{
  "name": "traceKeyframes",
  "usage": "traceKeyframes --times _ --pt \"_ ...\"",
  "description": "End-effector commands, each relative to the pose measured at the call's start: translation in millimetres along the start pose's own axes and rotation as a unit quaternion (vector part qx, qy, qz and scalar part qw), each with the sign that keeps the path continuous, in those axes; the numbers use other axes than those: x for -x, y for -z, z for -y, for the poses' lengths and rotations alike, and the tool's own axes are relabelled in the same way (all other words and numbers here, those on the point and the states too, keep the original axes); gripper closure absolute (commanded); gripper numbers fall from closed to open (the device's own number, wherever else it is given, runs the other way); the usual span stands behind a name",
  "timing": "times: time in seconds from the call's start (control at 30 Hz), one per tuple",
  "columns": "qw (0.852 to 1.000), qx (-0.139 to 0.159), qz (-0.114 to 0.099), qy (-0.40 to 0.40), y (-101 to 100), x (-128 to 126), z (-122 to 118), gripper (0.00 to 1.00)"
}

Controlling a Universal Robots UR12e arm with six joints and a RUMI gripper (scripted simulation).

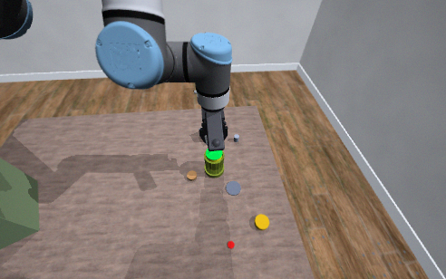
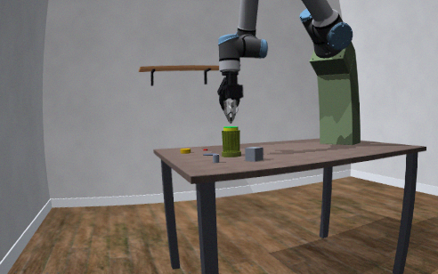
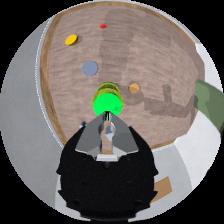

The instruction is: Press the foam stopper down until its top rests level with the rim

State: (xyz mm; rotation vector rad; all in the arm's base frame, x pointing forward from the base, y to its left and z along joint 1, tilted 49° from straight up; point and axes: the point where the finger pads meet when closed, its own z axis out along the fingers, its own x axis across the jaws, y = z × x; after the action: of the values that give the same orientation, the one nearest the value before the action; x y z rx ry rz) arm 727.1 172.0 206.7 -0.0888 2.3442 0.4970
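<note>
Fingers [image 2: 231, 119] pressed together above one stopper [image 1: 214, 154], one jar [image 1: 214, 168].

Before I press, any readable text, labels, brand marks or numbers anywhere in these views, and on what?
None readable.
Blue joint cap on the arm: faint embossed marks, too blurred to read.
Jar, green stopper, discs and blocks on the table: no markings visible.
Closed tool: no markings visible.

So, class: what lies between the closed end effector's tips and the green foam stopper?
Nothing: the exterior view shows a bare gap between end effector and green foam stopper.
</note>
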Motion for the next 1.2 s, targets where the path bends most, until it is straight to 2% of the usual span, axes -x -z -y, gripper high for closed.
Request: traceKeyframes --times 0.0,1.17 --pt "1.000 -0.001 0.001 0.000 -13.6 1.8 0.0 1.00" --pt "1.000 -0.001 0.001 0.000 -22.8 1.7 0.0 1.00"
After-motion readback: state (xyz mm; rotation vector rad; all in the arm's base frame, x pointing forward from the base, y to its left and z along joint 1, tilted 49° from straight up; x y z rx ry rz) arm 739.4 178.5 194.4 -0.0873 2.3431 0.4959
